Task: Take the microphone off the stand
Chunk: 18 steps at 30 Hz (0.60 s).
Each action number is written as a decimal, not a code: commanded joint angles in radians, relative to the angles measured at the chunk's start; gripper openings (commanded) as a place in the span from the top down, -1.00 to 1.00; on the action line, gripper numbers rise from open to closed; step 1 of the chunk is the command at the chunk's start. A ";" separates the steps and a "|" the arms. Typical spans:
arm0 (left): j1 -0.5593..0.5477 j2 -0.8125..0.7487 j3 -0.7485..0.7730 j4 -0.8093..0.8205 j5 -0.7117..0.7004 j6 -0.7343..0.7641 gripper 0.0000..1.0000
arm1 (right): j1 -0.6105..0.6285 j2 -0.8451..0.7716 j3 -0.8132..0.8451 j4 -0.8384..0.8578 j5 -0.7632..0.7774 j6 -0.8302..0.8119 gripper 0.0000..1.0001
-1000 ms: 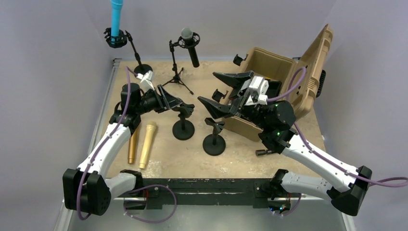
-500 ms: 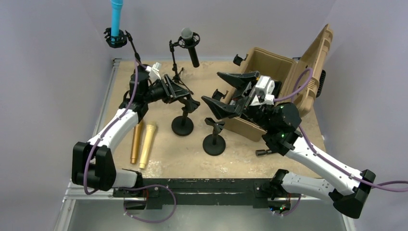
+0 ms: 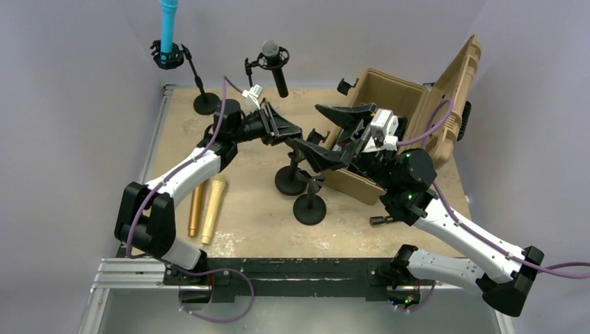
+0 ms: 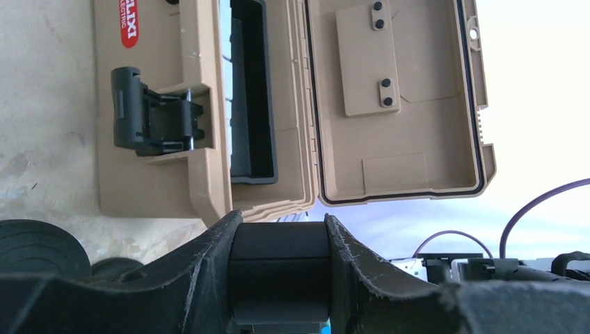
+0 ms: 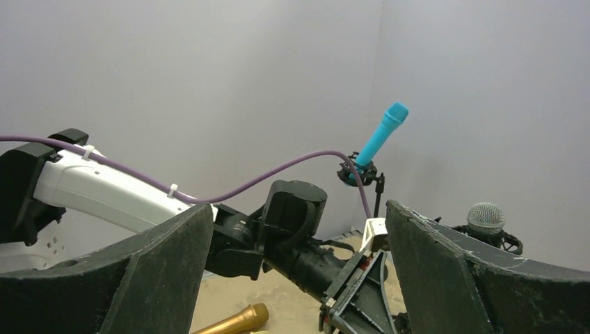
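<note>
A blue microphone (image 3: 168, 24) stands upright in a stand's clip at the back left; it also shows in the right wrist view (image 5: 380, 133). A black microphone with a grey head (image 3: 276, 64) hangs in a tripod stand; its head shows in the right wrist view (image 5: 485, 217). My left gripper (image 3: 286, 132) is shut on the black top piece (image 4: 280, 268) of an empty round-base stand (image 3: 291, 181). My right gripper (image 3: 304, 125) is open and empty, its jaws wide apart just right of the left gripper, in front of the case.
A second empty round-base stand (image 3: 309, 207) sits just in front of the held one. Two gold microphones (image 3: 205, 209) lie on the sandy table at the left. An open tan case (image 3: 417, 104) stands at the right; it fills the left wrist view (image 4: 278, 104).
My left arm has swung right and stretched out, taking the empty round-base stand with it toward the second stand and my right gripper. The right arm rose slightly, then held still.
</note>
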<state>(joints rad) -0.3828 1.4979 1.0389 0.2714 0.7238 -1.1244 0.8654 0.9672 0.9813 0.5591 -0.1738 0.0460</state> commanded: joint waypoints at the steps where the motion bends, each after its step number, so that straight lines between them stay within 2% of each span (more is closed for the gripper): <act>1: -0.011 0.028 0.074 0.116 -0.003 -0.029 0.99 | -0.002 -0.032 -0.008 0.006 0.019 0.019 -0.82; 6: -0.016 0.102 0.050 0.190 0.006 -0.058 0.99 | -0.002 -0.048 -0.018 0.000 0.023 0.026 -0.82; 9: -0.016 0.140 0.036 0.239 0.036 -0.086 0.88 | -0.002 -0.054 -0.023 -0.001 0.025 0.029 -0.82; 11: -0.016 0.132 0.017 0.235 0.031 -0.078 0.64 | -0.002 -0.059 -0.022 -0.005 0.025 0.031 -0.82; 14: -0.016 0.096 0.006 0.160 0.013 -0.011 0.18 | -0.002 -0.068 -0.027 -0.008 0.031 0.031 -0.82; 16: -0.015 0.059 0.013 0.067 -0.008 0.054 -0.07 | -0.002 -0.071 -0.031 -0.006 0.034 0.031 -0.82; 18: -0.016 0.020 0.036 -0.057 -0.043 0.144 -0.24 | -0.002 -0.069 -0.030 -0.005 0.032 0.031 -0.82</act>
<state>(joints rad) -0.3943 1.6142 1.0492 0.3656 0.7258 -1.1378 0.8654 0.9146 0.9531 0.5381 -0.1661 0.0662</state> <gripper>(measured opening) 0.547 0.907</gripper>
